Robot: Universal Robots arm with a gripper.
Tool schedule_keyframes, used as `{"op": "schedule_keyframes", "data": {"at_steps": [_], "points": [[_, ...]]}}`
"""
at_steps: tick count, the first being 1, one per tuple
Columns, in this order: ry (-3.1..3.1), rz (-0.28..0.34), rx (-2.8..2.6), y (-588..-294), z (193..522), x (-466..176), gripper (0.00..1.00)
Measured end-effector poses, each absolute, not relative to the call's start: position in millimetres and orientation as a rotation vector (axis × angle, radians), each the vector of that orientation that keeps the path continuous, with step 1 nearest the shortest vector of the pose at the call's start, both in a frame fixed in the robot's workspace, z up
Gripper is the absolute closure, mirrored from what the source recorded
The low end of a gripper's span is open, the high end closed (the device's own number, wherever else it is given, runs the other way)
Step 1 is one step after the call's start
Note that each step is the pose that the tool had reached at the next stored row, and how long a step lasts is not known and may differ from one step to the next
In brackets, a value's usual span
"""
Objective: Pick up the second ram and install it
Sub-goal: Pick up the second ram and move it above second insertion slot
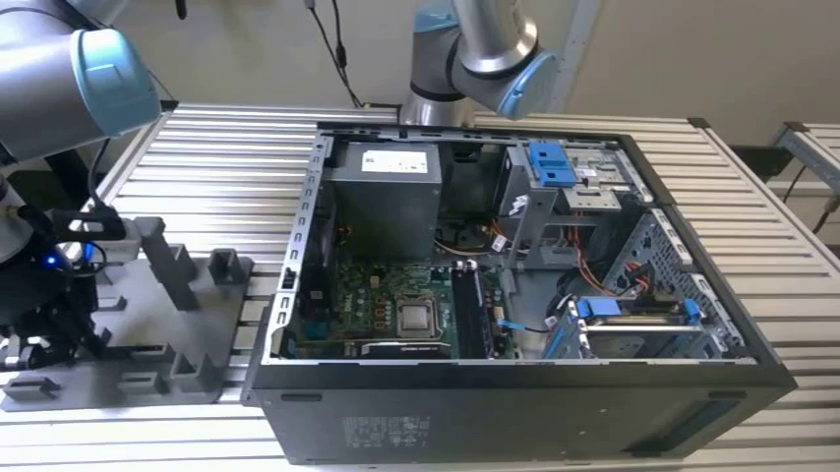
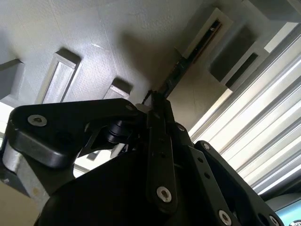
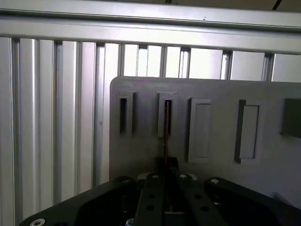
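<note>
Slatted metal table (image 1: 223, 138): spread across whole exterior view.
Open computer case (image 1: 525, 403): laid at centre and right of exterior view, circuit board (image 1: 381, 295) exposed inside.
Grey plastic fixture (image 1: 138, 315): set at exterior view's lower left, just beside case.
Gripper (image 3: 166, 175): positioned over fixture; fingers (image 3: 154, 188) pressed almost together on memory stick (image 3: 166, 125).
Memory stick: seen edge-on in first wrist view, stood in fixture slot, near end clamped between fingers.
</note>
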State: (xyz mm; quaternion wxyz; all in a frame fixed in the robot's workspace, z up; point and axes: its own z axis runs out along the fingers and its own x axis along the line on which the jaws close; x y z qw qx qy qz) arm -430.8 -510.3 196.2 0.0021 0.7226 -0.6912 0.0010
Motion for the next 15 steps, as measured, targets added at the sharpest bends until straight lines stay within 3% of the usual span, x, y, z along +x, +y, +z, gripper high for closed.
{"op": "schedule_keyframes", "data": {"at_steps": [15], "points": [[-2.169,0.003,2.267,-510.4,204.8,-430.8,0.86]]}}
